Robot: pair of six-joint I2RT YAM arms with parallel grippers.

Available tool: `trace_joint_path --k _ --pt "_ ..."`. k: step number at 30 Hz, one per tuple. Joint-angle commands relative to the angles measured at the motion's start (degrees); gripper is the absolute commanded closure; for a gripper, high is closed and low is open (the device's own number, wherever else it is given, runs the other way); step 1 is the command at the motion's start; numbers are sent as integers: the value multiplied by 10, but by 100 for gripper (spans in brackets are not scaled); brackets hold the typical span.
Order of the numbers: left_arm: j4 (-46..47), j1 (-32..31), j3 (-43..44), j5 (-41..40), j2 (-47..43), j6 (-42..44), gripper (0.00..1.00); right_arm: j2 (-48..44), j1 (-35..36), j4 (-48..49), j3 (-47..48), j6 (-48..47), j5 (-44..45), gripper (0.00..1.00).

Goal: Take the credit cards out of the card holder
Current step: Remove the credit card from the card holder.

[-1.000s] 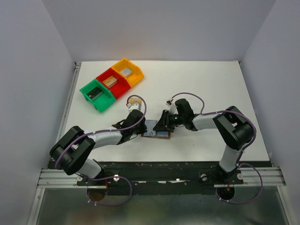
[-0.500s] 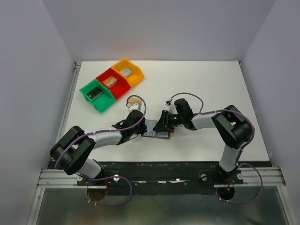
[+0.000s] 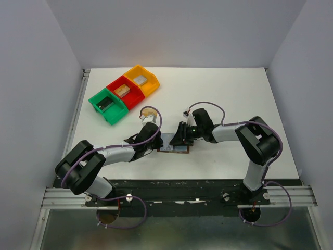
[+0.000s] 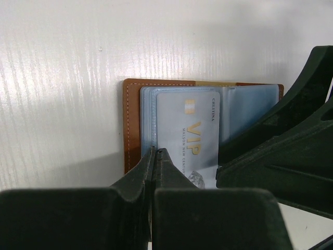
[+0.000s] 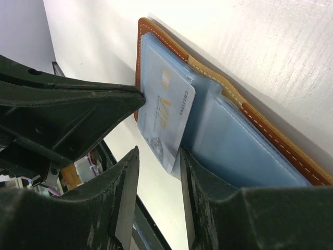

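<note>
The brown card holder (image 3: 174, 147) lies open on the table between my two grippers, its light-blue inner faces up. A silvery light-blue credit card (image 4: 187, 130) marked VIP sticks partly out of a sleeve. My left gripper (image 4: 156, 151) is shut, its tips pressed on the holder's left blue sleeve edge beside the card. My right gripper (image 5: 159, 151) is open, its fingers on either side of the card's free corner (image 5: 166, 120). In the top view the left gripper (image 3: 157, 141) and right gripper (image 3: 180, 139) meet over the holder. Other cards are hidden.
Green (image 3: 107, 105), red (image 3: 125, 91) and yellow (image 3: 141, 79) bins stand in a row at the back left, each with a small block inside. The holder lies close to the table's near edge (image 3: 177, 178).
The right gripper has opened slightly. The left gripper and the holder have stayed in place.
</note>
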Motion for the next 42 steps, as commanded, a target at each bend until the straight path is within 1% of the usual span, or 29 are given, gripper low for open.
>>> trace_joint_path --k 1,5,8,16,25,29,42 --pt "-50 -1 -20 12 5 -3 96 13 1 -31 12 -23 25 54" --pt "-50 -1 -22 12 4 -5 96 15 1 -36 10 -25 30 52" --pt "-50 -1 -22 13 6 -5 96 13 2 -15 5 -17 25 52" --pt "-50 -3 -24 14 6 -7 96 12 1 68 -14 32 -10 55" --pt "-47 -6 -24 17 8 -7 97 18 1 102 -13 52 -36 57" --pt "-43 -5 -24 21 12 -5 99 27 1 128 -15 65 -55 57" --pt "0 -9 -30 49 12 10 100 47 2 108 6 61 -57 56"
